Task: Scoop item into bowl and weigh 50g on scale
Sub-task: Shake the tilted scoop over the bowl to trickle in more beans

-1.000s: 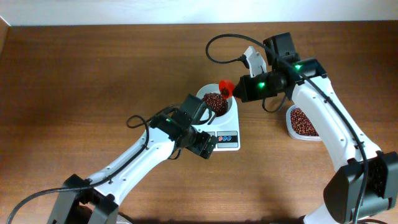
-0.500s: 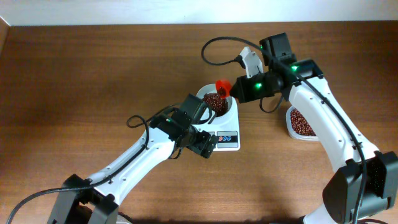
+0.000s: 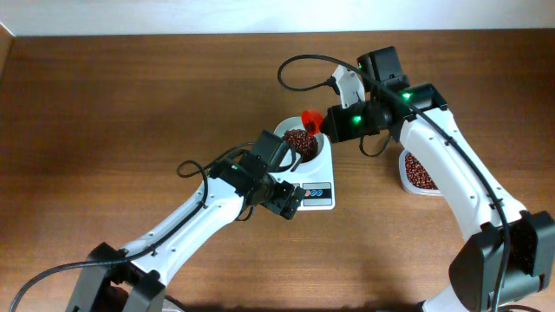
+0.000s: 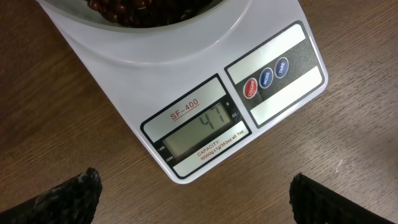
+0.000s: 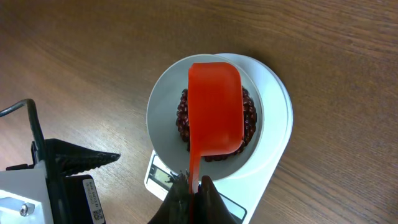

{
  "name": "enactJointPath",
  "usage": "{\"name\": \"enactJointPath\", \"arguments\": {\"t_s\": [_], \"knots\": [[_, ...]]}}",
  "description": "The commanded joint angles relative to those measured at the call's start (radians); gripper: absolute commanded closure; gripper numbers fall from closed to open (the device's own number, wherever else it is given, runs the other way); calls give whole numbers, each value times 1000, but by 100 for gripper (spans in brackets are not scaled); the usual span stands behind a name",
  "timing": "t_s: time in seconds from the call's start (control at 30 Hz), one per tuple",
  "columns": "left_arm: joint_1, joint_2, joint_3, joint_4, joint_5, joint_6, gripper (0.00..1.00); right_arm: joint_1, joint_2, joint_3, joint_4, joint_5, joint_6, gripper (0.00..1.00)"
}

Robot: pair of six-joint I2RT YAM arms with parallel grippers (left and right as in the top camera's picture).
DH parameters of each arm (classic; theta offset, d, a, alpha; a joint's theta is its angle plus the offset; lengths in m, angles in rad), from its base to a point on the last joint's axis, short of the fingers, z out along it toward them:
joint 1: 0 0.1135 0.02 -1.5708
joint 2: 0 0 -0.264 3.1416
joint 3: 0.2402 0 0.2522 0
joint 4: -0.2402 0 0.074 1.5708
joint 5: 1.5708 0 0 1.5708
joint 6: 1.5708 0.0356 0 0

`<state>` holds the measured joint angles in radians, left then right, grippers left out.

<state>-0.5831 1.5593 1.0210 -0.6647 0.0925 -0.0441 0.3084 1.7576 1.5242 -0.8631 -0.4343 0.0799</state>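
Two grippers work around scale [image 4: 205, 118]. Left gripper [image 3: 286, 199] hangs over scale's front edge, jaws wide apart, empty; display [image 4: 202, 134] reads 47. White bowl [image 5: 163, 106] sits on scale. Clear container [image 3: 404, 173] right of scale. Right gripper [image 5: 193, 186] clamped on red scoop [image 5: 214, 106], above scale. Beans [image 5: 249, 115] heaped in bowl.

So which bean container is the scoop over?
The white bowl on the scale, directly under the red scoop; the clear container sits well aside.
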Motion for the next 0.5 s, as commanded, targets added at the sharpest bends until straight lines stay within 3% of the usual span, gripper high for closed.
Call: {"name": "enactJointPath", "arguments": {"t_s": [0.0,0.07,0.1,0.17,0.23,0.3,0.47], "knots": [[3,-15,9,1,-11,11,1,-1,-3,21,3,-8,7,96],[3,-15,9,1,-11,11,1,14,-3,21,-5,-49,-17,96],[3,-15,9,2,-11,11,1,27,-3,21,-17,-11,-54,96],[3,-15,9,1,-11,11,1,32,-3,21,-20,128,12,96],[3,-15,9,1,-11,11,1,40,-3,21,-9,39,-23,96],[3,-15,9,1,-11,11,1,43,-3,21,-13,124,4,96],[3,-15,9,-2,-11,11,1,35,-3,21,8,44,27,96]]}}
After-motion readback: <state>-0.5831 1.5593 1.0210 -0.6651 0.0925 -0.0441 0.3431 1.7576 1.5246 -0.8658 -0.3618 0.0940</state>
